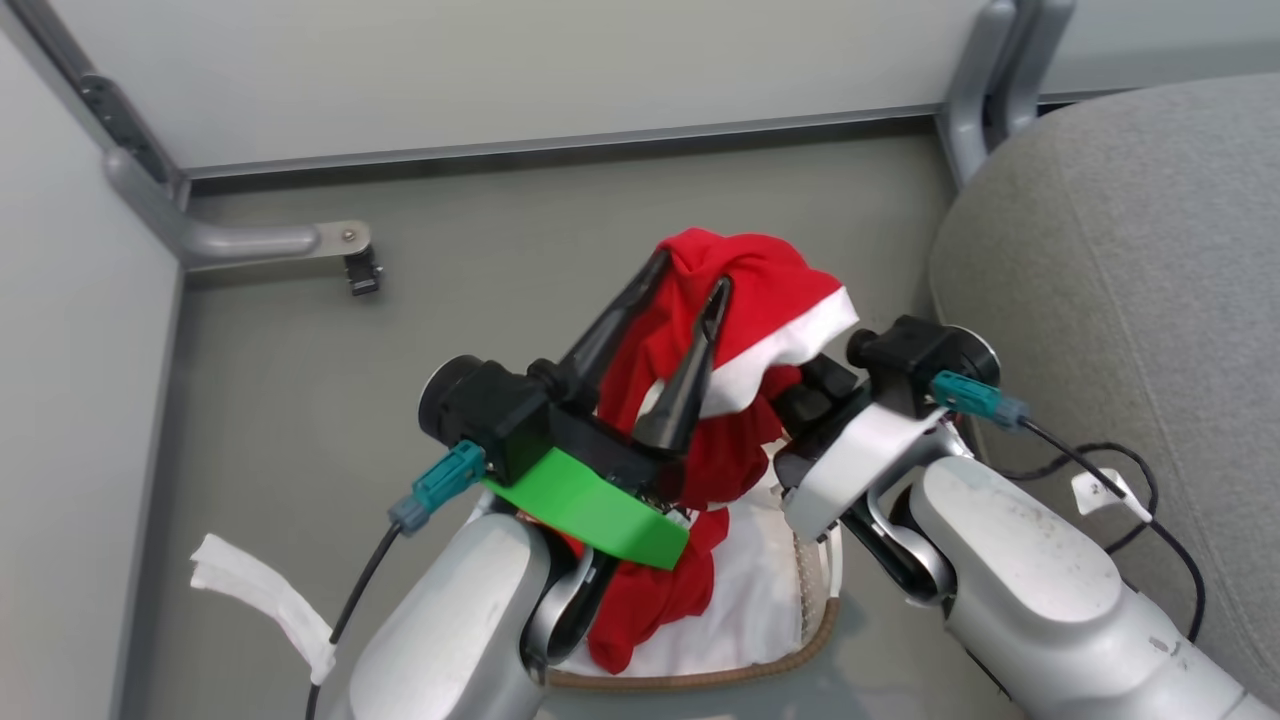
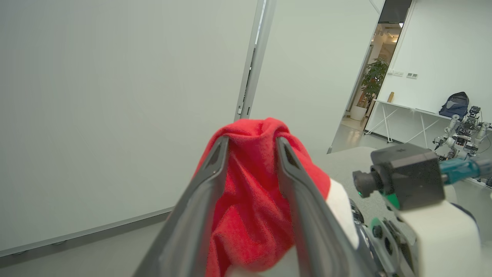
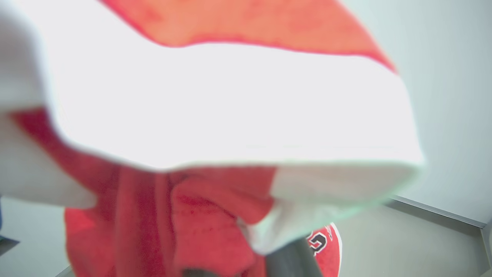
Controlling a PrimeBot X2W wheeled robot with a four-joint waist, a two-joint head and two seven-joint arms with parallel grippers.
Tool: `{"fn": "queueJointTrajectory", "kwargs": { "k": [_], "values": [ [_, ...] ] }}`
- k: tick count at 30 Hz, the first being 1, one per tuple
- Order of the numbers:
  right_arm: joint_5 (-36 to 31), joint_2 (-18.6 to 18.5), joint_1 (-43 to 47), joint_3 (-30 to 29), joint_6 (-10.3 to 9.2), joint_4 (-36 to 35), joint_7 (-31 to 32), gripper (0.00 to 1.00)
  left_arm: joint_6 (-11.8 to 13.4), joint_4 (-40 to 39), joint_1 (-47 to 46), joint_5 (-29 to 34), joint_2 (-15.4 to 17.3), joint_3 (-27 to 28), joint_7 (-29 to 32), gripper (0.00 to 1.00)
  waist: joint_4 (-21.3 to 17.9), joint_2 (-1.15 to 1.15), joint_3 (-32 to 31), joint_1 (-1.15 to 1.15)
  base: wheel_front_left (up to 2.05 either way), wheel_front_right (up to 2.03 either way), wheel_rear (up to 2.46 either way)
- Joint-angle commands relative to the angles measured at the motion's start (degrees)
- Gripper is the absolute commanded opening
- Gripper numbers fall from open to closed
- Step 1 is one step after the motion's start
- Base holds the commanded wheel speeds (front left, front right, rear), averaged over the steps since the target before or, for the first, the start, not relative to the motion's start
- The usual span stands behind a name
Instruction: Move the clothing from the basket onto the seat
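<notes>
The main risk is the clothing point(image 1: 760, 290) sliding back down. The left gripper point(image 1: 690, 278) has its fingers spread, so the red cloth only drapes over and between them, with nothing pinched there. The right gripper point(image 1: 808, 390) is closed, its fingers buried under the white band, apparently pinching a fold; how much cloth it has I cannot tell. If that bite is shallow, a swing toward the seat point(image 1: 1120, 260) could shed the load. The cloth could also snag on a left fingertip as the arms part.

The garment hangs lifted above the basket point(image 1: 790, 650), its lower end clear of another red garment left on the white liner point(image 1: 760, 590) — a sideways pull from here shouldn't drag liner or basket along.

The basket stands on a smooth grey floor point(image 1: 300, 400), just beside the grey woven seat, boxed in by pale wall panels point(image 1: 500, 70) on metal feet. Beyond an opening in the left wrist view stand a plant point(image 2: 374, 77), a white table point(image 2: 407, 109) and another robot point(image 2: 465, 130)
</notes>
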Motion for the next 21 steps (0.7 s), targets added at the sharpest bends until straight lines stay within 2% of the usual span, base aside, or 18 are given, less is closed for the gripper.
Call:
{"fn": "queueJointTrajectory", "kwargs": {
  "k": [1, 8, 16, 21],
  "values": [
    [-0.4, 0.0, 1.6, -1.3, -0.06, -0.8, -0.1, 0.0, -0.2, 0.1, 0.9, 0.8, 0.2, 0.6, 0.0, 1.0, -2.7, 0.0, 0.2, 0.0, 0.0, 0.0, 0.0],
    [-1.4, 0.8, 6.7, -8.0, -0.07, -4.4, -0.1, 0.0, -0.2, 1.3, 3.1, 3.5, 0.2, 3.4, 0.0, 1.0, -13.0, 0.0, 0.5, 0.0, 0.0, 0.0, 0.0],
    [-1.6, 1.0, 10.4, -12.6, -0.06, -7.0, -0.1, 0.0, -0.2, 3.5, 3.9, 4.5, 0.2, 2.9, 0.0, 1.0, -25.5, 0.0, 1.3, 0.0, 0.0, 0.0, 0.0],
    [-1.6, 1.3, 12.1, -15.6, -0.06, -8.2, -0.1, 0.0, -0.2, 4.8, 3.9, 5.0, 0.2, 2.7, 0.0, 1.0, -31.5, 0.0, 2.1, 0.0, 0.0, 0.0, 0.0]
  ]
}}
